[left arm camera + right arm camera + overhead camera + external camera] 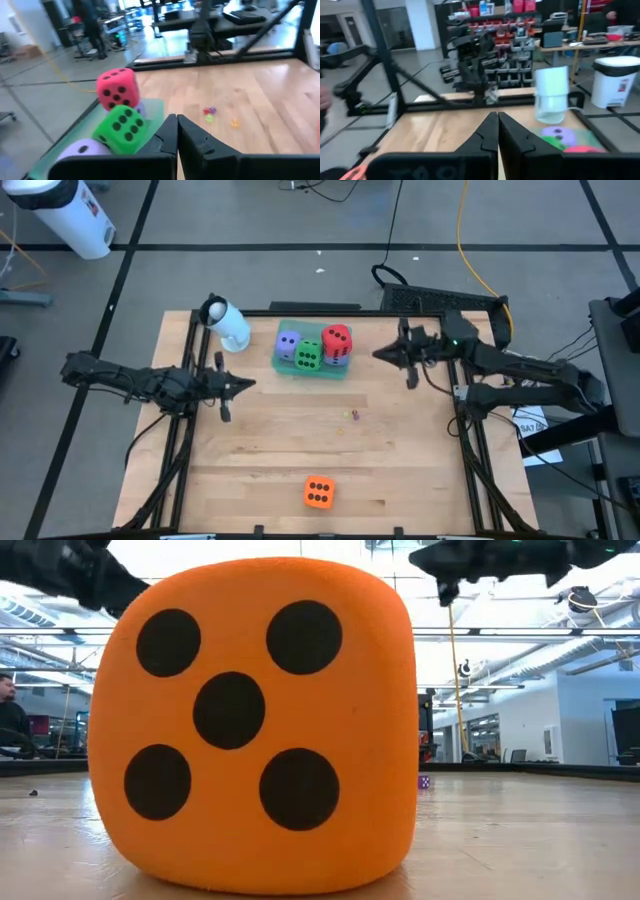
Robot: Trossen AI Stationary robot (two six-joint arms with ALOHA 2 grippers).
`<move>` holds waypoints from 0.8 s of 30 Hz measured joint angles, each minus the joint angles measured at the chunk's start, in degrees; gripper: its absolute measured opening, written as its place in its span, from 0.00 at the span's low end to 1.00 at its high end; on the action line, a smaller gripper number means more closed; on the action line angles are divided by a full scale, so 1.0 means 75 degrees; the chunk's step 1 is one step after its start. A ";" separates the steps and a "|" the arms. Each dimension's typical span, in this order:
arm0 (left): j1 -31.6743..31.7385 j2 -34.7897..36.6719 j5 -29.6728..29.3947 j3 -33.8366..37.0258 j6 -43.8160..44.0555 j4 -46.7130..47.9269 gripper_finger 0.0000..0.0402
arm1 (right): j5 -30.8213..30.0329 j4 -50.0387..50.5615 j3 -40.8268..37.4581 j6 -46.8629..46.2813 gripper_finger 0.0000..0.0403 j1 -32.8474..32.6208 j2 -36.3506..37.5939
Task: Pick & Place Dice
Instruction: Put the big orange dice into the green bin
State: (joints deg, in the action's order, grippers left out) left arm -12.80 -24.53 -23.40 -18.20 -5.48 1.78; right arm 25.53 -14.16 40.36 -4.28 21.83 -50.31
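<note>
Four dice sit stacked on the teal tray; the orange die lies alone at the worktop's near edge. Both grippers' fingers are together, empty; a careless approach could topple the red die

Grey floor w/ black tape lines, white bin by a desk, parts shelving behind, bright ceiling lights.
</note>
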 joint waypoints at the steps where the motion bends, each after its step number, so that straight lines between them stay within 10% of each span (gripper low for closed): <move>1: 0.0000 0.0000 0.0115 0.0103 -0.0019 -0.0131 0.01 | -0.0003 -0.0002 -0.0205 0.0000 0.00 -0.0087 0.0211; 13: 0.0064 0.0673 0.0141 0.0307 -0.0255 -0.0425 0.01 | -0.1587 -0.1639 -0.3544 0.0072 0.00 -0.1351 0.1893; 24: 0.0565 0.2491 0.0126 0.1447 0.0279 -0.0240 0.01 | -0.1802 -0.1465 -0.4201 0.0160 0.00 -0.1376 0.3004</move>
State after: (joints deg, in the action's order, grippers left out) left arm -8.56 -5.85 -22.46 -7.35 -3.39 -0.02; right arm 12.01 -25.15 8.85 -3.08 11.51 -27.78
